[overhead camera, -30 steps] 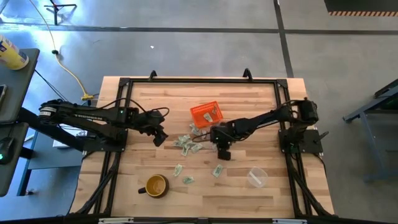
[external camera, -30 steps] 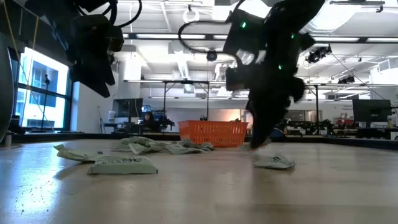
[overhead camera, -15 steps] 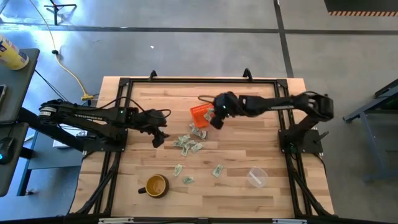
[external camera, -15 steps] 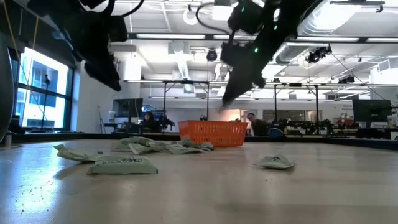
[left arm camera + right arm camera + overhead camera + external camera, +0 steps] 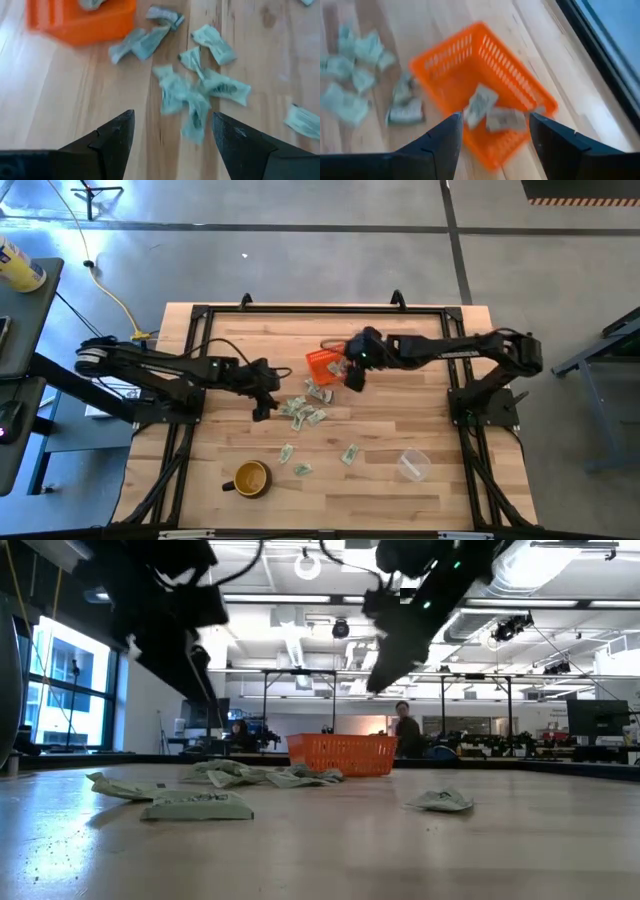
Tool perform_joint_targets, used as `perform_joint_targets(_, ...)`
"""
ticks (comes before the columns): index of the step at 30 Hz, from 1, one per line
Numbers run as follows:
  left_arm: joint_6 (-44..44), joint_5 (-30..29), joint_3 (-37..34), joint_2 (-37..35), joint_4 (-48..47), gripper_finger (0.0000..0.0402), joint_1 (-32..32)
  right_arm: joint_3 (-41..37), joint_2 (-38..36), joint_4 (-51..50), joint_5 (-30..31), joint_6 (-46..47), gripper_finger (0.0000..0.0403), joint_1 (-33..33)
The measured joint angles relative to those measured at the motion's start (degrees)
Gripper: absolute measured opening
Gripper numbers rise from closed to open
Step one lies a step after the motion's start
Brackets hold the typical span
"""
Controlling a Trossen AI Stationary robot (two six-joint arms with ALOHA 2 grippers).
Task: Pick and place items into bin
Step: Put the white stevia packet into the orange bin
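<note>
The orange bin (image 5: 326, 363) stands at the table's far middle, with two scraps (image 5: 481, 104) showing in it. Several more pale green scraps (image 5: 302, 412) lie in a cluster on the wood near the bin, and others (image 5: 350, 453) lie farther toward the near edge. My right gripper (image 5: 495, 137) hangs open above the bin's right side (image 5: 353, 375) and holds nothing. My left gripper (image 5: 172, 135) is open and hovers just left of the cluster (image 5: 197, 97), also seen in the high view (image 5: 263, 406).
A yellow-brown mug (image 5: 250, 477) stands near the front edge and a clear plastic cup (image 5: 413, 464) at the front right. A black frame (image 5: 320, 310) runs around the table. In the low view a person (image 5: 405, 730) shows in the room behind.
My right gripper has risen from the table's middle and gone toward the far edge, ending above the bin. My left gripper has shifted a little toward the right, closer to the scrap cluster.
</note>
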Motion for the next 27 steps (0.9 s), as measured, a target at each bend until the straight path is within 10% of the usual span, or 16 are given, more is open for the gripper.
perform_joint_targets(17, 32.73, 11.84, 1.53, 21.31, 23.09, 0.0135, 15.72, -0.22, -5.67, -20.22, 8.15, 18.98, 0.019, 12.28)
perform_joint_targets(27, 36.96, 5.03, 6.16, 27.78, 22.32, 0.0168, 13.27, -0.48, -5.67, -21.51, 11.19, 25.46, 0.019, 14.57)
